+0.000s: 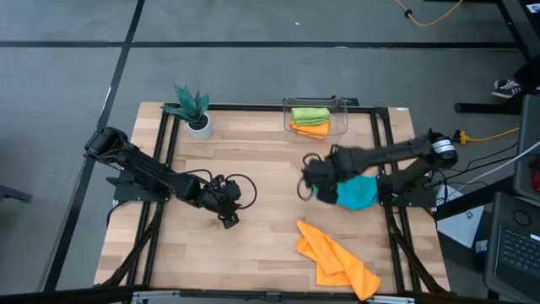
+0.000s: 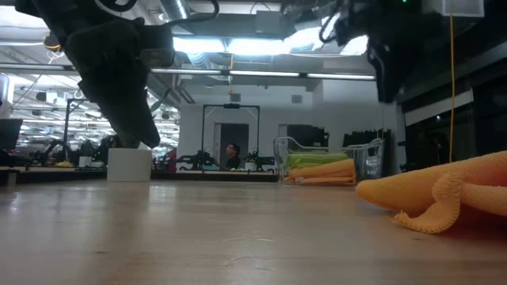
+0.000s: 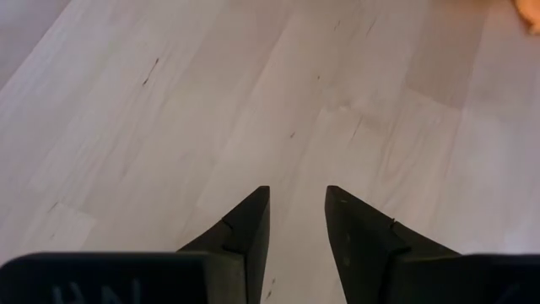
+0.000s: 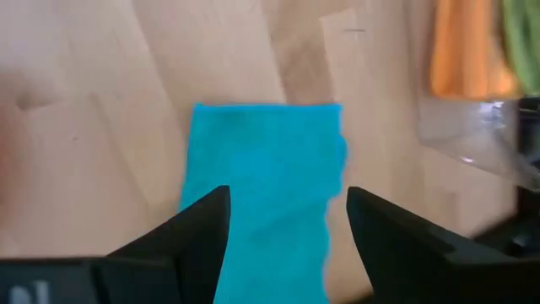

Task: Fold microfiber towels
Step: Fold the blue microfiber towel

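The teal-blue towel (image 1: pixel 358 192) lies at centre right of the high view, not yet folded, partly under the right arm. The right gripper (image 4: pixel 287 228) hovers above it, jaws wide apart and gripping nothing. To finish this step well, I would pinch the towel firmly so it stays held on the way to the table's centre, to be spread and folded there. The clear bin (image 1: pixel 342 118), upper centre, holds 2 folded towels. An unfolded orange towel (image 1: pixel 336 257) waits at lower right. The left gripper (image 3: pixel 297 219), centre left, is slightly parted and empty. Only the right wrist view shows the teal towel's uneven edges up close.
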